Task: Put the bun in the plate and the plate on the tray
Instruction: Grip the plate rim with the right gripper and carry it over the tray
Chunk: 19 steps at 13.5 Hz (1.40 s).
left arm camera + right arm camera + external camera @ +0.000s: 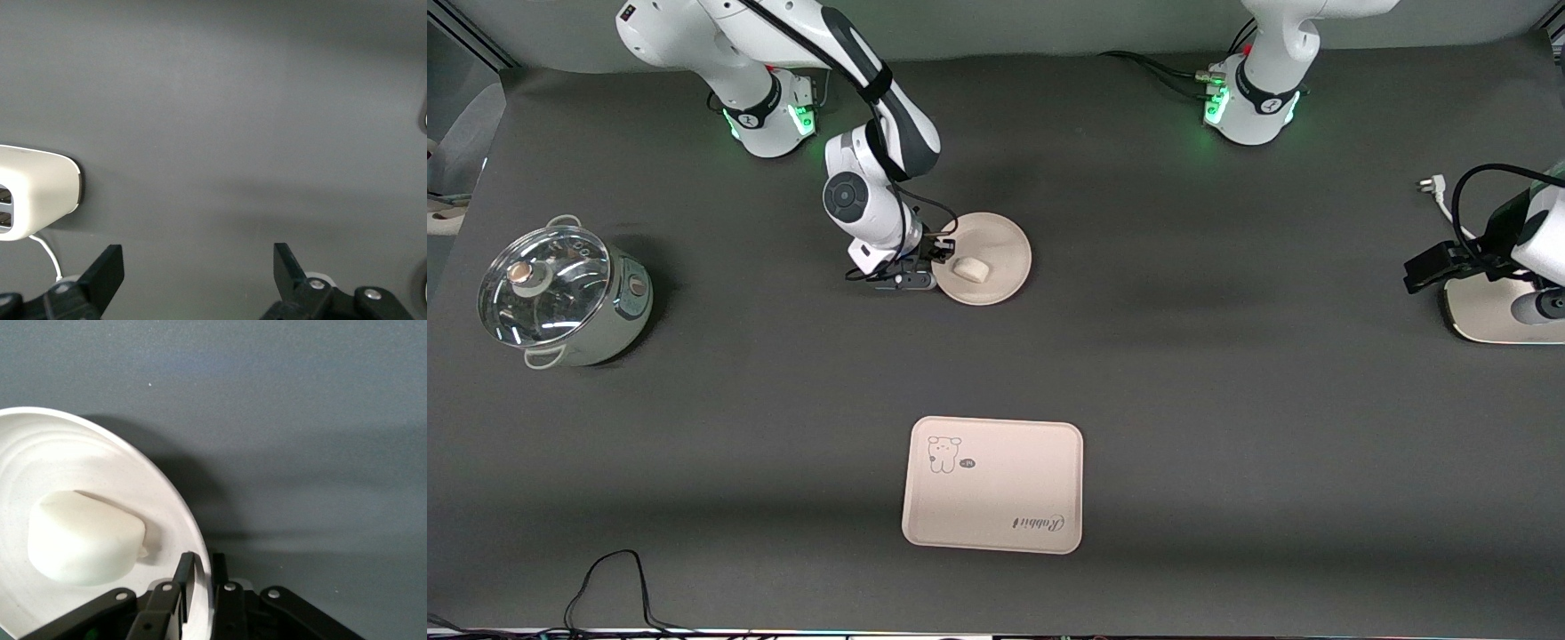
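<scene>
The bun point(970, 268) already lies in the plate point(996, 240), a little toward the rim at the right arm's end, and the plate sits on the dark counter point(1227, 400) well apart from the tray point(993, 484), which lies nearer the front camera, at about 6 o'clock from the plate. The right gripper point(936, 258) is at the plate's 9 o'clock edge; in the right wrist view its fingers point(185, 577) are closing on the plate's rim point(200, 540), one inside the rim and one outside, with the bun point(83, 537) just beside the inner one but apparently not touching it.

The plate looks stiff, thin and light, so a pinch on the raised rim should carry it, but a one-sided hold lets it tip about the fingers. The bun looks smooth, soft and loose (nothing holds it in place), so it may slide or roll if the plate tilts; keeping the plate level seems the main care. The rim is the only sensible place to take hold, as the base lies flat on the counter.

The left gripper point(199, 273) waits at the left arm's end of the counter, over a white device point(1489, 311), its fingers spread apart and grasping nothing. A lidded pot point(560, 293) stands at the right arm's end, clear of the path to the tray
</scene>
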{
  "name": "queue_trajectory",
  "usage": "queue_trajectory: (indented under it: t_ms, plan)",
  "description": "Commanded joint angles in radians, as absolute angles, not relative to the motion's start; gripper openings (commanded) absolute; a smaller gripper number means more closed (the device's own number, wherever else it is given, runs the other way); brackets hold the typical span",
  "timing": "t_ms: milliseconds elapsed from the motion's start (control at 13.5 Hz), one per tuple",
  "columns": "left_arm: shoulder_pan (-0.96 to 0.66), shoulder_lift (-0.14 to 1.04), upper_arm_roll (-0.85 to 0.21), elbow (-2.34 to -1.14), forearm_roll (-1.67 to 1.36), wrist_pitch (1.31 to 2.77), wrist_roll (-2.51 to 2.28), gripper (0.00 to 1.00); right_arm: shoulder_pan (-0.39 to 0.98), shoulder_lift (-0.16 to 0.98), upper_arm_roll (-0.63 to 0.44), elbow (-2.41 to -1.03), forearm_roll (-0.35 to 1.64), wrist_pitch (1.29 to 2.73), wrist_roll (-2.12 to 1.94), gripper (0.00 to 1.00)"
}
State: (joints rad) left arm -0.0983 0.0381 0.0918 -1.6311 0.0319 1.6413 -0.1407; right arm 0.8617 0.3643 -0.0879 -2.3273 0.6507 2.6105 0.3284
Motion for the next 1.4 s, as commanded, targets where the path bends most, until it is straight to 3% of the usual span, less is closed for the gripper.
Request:
queue_trajectory:
  t_ms: [0,148,369,517,739,1108,1256,1330]
  plan:
    - [-0.12,-0.015,0.114,-1.626,0.014,1.608,-0.098,1.0,0.888,0.348,-0.145,-2.327,0.657,2.619,0.348,0.0]
    - [-0.121,-0.017,0.114,-1.626,-0.001,1.606,-0.055,1.0,0.882,0.336,-0.22,-2.269,0.586,2.559,0.33,0.0]
    - [-0.129,-0.011,0.103,-1.635,0.005,1.608,-0.049,1.0,0.879,0.356,-0.366,-2.009,0.529,2.244,0.331,0.0]
    - [-0.12,-0.006,0.103,-1.62,-0.008,1.608,-0.043,1.0,0.868,0.379,-0.441,-1.863,0.52,2.117,0.327,0.0]
    - [-0.121,-0.003,0.103,-1.603,-0.006,1.605,-0.043,1.0,0.764,0.437,-0.449,-1.653,0.535,2.007,0.328,0.0]
    - [-0.12,-0.003,0.103,-1.601,-0.003,1.615,-0.044,1.0,0.649,0.785,-0.445,-1.2,0.762,1.997,0.353,0.0]
    - [-0.129,-0.003,0.101,-1.588,-0.003,1.611,-0.044,1.0,0.624,0.937,-0.442,-1.033,0.807,2.08,0.402,0.0]
    - [-0.13,-0.003,0.101,-1.583,-0.003,1.611,-0.044,1.0,0.623,0.975,-0.442,-1.013,0.808,2.13,0.411,0.0]
